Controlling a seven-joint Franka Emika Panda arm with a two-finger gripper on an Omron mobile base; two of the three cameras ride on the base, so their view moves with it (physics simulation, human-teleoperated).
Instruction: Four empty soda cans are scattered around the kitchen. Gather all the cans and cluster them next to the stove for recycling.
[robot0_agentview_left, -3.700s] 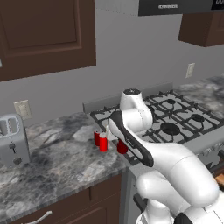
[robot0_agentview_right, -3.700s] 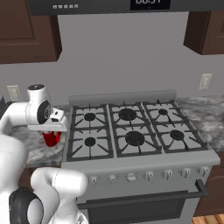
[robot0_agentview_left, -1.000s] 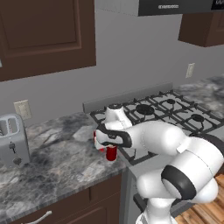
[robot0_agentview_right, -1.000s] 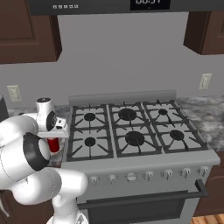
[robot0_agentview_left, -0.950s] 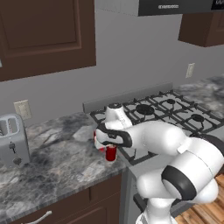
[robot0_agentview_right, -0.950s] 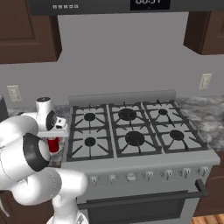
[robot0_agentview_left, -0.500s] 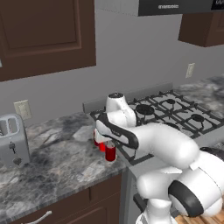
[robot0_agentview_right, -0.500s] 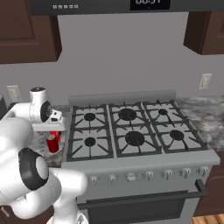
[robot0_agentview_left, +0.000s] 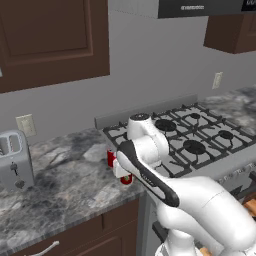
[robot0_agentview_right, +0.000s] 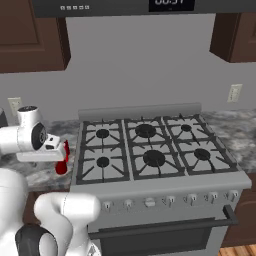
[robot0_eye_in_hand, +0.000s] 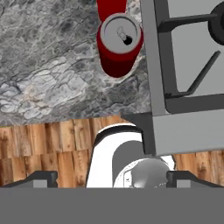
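The pincer (robot0_eye_in_hand: 111, 177) hangs above the table with its jaws spread wide, nothing between them, and directly beneath it a red soda can (robot0_eye_in_hand: 119, 43) stands upright on the grey stone, silver top and pull tab facing straight up at the hand camera. A second red can (robot0_eye_in_hand: 110, 7) sits just behind it, apparently touching or nearly so, which fits the job: these are being bunched together for recycling. Both stand hard against the stove (robot0_agentview_right: 150, 160), right at the table's edge where the marble meets the steel side of the range, towards the front edge of the table. From the left base view, the red cans (robot0_agentview_left: 120, 167) peek out beside the white wrist, with the arm between them and the black burner grates. The placement looks deliberate: upright so they won't roll, close to the stove as the task asks. With the fingers wide and clear of the can's sides, this one looks set down and released. How many cans are gathered in all cannot be told, since the arm hides part of the cluster
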